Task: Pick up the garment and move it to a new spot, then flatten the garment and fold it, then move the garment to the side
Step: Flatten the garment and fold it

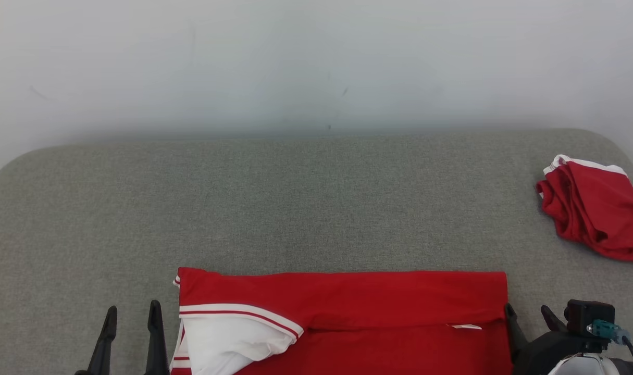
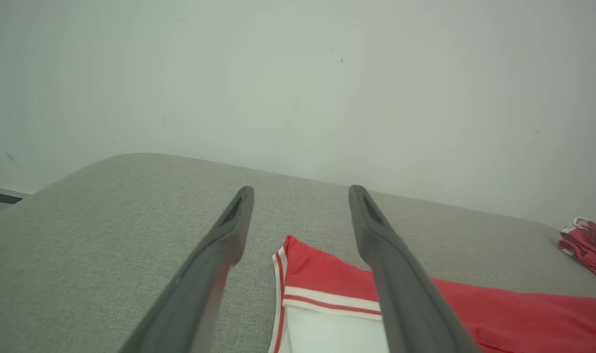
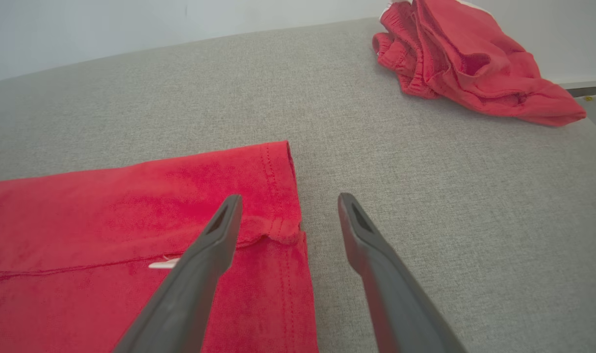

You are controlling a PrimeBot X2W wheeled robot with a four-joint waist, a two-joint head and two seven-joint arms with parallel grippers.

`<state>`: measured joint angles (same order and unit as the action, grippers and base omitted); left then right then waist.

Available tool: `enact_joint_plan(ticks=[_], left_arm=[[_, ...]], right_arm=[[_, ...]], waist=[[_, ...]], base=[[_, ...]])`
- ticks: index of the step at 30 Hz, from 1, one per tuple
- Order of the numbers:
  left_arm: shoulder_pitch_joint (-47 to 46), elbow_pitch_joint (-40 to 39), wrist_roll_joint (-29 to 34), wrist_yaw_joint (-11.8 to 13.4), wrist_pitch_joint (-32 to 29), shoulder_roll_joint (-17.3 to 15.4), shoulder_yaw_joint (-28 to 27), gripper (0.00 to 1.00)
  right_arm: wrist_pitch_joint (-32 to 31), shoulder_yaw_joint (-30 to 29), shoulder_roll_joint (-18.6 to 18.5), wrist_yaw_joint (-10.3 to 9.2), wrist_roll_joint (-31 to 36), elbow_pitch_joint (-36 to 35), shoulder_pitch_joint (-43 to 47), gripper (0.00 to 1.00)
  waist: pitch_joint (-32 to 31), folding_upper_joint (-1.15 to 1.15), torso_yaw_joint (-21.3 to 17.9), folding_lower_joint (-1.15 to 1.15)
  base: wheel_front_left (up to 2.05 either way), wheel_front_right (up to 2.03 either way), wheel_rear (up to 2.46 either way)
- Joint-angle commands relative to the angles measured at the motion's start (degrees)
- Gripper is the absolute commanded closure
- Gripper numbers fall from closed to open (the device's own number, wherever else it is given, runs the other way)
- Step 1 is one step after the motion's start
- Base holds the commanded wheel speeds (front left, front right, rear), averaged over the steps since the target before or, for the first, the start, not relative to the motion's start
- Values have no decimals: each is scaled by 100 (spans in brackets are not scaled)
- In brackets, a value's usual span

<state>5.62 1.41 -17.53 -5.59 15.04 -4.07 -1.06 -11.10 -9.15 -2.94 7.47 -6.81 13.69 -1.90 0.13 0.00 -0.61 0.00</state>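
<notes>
A red garment [image 1: 358,312] with white trim lies flat at the near edge of the grey surface [image 1: 295,198], its far strip folded over toward me; a white sleeve shows at its left end. My left gripper [image 1: 132,312] stands open just left of the garment's left edge [image 2: 327,274], holding nothing. My right gripper [image 1: 530,312] is open at the garment's right edge [image 3: 283,215], one finger over the cloth and the other over bare surface, with nothing between them.
A second red garment [image 1: 592,208] lies crumpled at the far right of the surface, also seen in the right wrist view [image 3: 464,59] and left wrist view [image 2: 589,245]. A pale wall [image 1: 316,62] rises behind the surface.
</notes>
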Motion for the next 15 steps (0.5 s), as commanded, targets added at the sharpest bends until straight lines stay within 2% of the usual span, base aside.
enact_joint_plan(ticks=[1, 6, 15], left_arm=[[-15, 7, 46, -38, 19, 22, -31, 0], [-55, 30, 112, -87, 19, 65, -10, 0], [-108, 82, 133, -142, 19, 101, -14, 0]], right_arm=[[-145, -70, -1, 0, 96, 38, -95, 0], [-638, -288, 3, 0, 193, 335, -314, 0], [-768, -405, 7, 0, 214, 972, -582, 0]], waist=[[22, 0, 4, 0], [93, 0, 62, 0], [256, 0, 195, 0]], base=[[0, 0, 0], [0, 0, 0], [0, 0, 0]])
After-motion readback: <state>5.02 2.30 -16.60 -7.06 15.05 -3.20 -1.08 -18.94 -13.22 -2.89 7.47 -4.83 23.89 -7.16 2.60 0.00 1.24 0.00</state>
